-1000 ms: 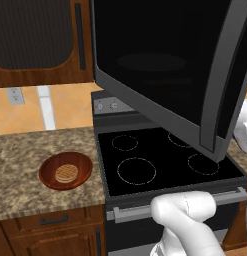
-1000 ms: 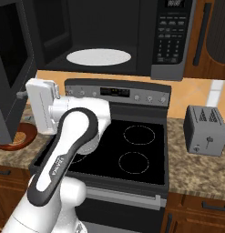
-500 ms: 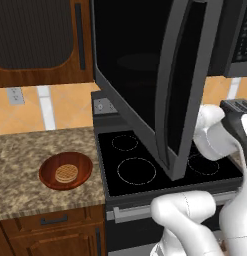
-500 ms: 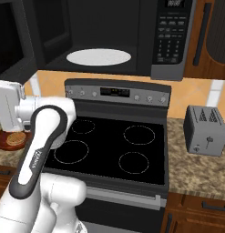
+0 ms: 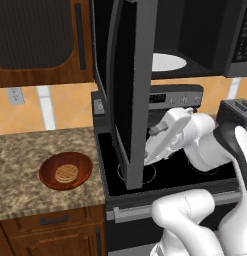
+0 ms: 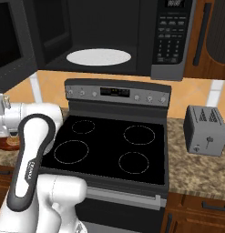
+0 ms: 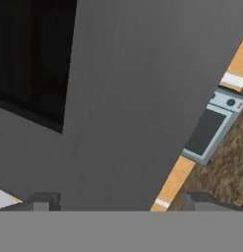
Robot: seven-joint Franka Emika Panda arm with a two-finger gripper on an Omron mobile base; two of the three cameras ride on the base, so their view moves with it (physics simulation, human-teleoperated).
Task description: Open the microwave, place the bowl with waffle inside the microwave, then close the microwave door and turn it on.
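Note:
The microwave point(image 6: 109, 36) stands open above the stove, its white turntable plate point(image 6: 99, 57) showing. The microwave door point(image 5: 129, 90) is swung out wide to the left and looks edge-on in the left base view. My gripper point(image 5: 154, 131) sits just behind the door's lower part, over the stove. In the hand view the door's grey inner face point(image 7: 128, 98) is close ahead, and the fingertips point(image 7: 42, 202) stand wide apart, open, with nothing between them. The reddish-brown bowl point(image 5: 66, 170) rests on the counter left of the stove, holding the tan waffle point(image 5: 66, 173).
A black stove top point(image 6: 109, 145) lies under the microwave. A grey toaster point(image 6: 206, 129) stands on the granite counter point(image 6: 200, 168) to the right. Dark wood cabinets point(image 5: 35, 40) hang at the upper left, and the button panel point(image 6: 171, 38) sits at the microwave's right edge.
The microwave door has swung much further open to the left. My hand has travelled left along with it, across the stove.

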